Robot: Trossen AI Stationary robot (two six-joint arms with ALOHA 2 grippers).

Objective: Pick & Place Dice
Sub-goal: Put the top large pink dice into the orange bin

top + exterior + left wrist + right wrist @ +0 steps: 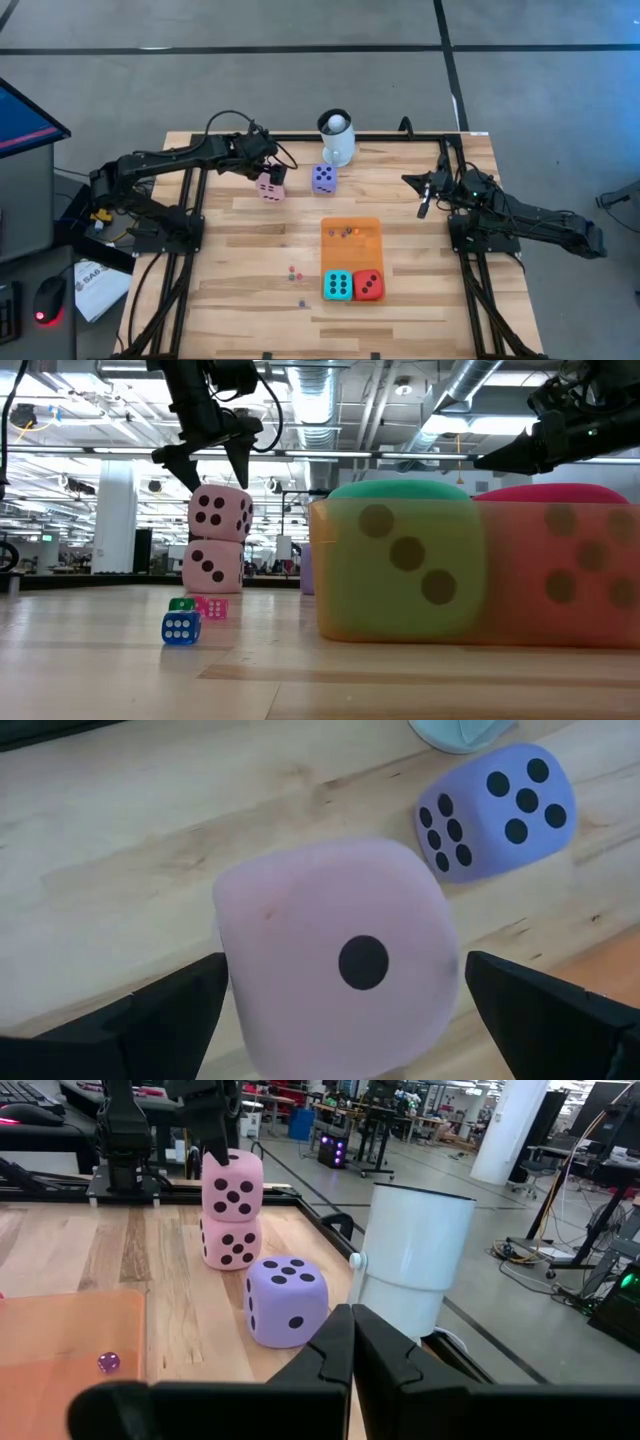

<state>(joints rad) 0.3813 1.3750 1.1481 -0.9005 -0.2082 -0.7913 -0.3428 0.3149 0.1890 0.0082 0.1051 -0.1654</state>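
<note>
A: Where is the left claw (268, 172)?

B: Reaching in from the left over the far part of the tabletop (240, 290), spread wide, hanging just above the upper pink die (220, 512), its fingers either side and apart from it.

A: And the right claw (424, 206)?

B: Pinched shut on nothing, held off at the right side.

A: What does the overhead miss?

B: It shows one pink square; the low view shows two pink dice stacked, the lower pink die (212, 567) beneath. The low view also catches tiny dice: blue (181, 628), green, pink.

A: The count?

B: Two pink, one purple die (324, 178) by the white lamp (337, 139), and a teal die (338, 285) and red die (368, 285) side by side in the orange bin (351, 245).
</note>
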